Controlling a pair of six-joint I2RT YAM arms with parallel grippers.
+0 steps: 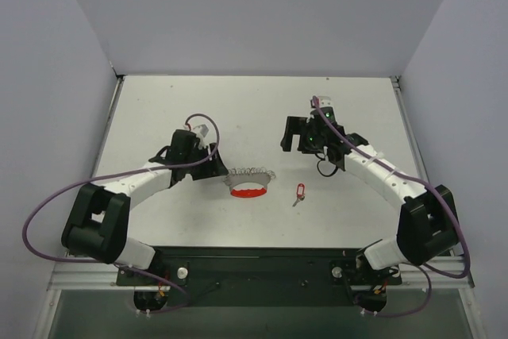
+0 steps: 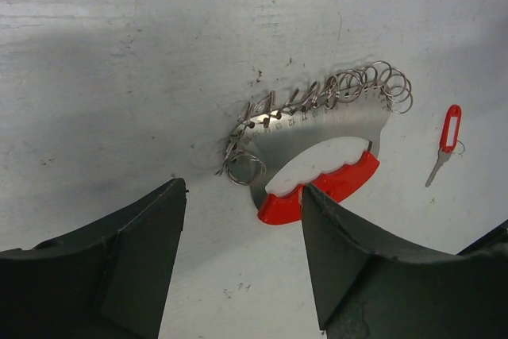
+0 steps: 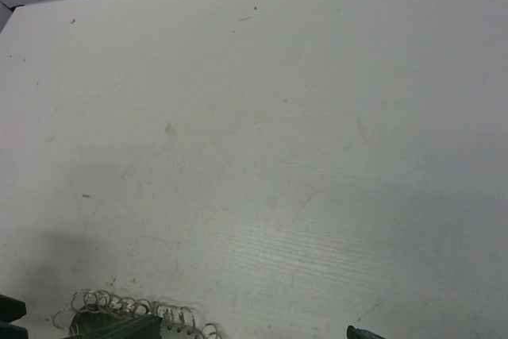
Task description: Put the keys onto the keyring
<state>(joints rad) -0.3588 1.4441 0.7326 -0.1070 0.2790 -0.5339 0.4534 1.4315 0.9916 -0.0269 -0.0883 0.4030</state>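
Note:
The keyring (image 1: 251, 182), a red arc with a fan of silver rings, lies flat at the table's middle. In the left wrist view the keyring (image 2: 317, 136) lies just beyond my fingertips. The key with a red oblong tag (image 1: 299, 193) lies on the table just right of it, also in the left wrist view (image 2: 448, 134). My left gripper (image 1: 217, 166) is open and empty at the keyring's left end, one finger (image 2: 349, 252) close to the silver rings. My right gripper (image 1: 298, 137) is open, empty and held behind the key. The right wrist view shows only the silver rings (image 3: 135, 310) at its bottom edge.
The white table (image 1: 254, 109) is walled at the back and both sides. The arms' bases and a black rail (image 1: 254, 263) run along the near edge. Purple cables loop beside each arm.

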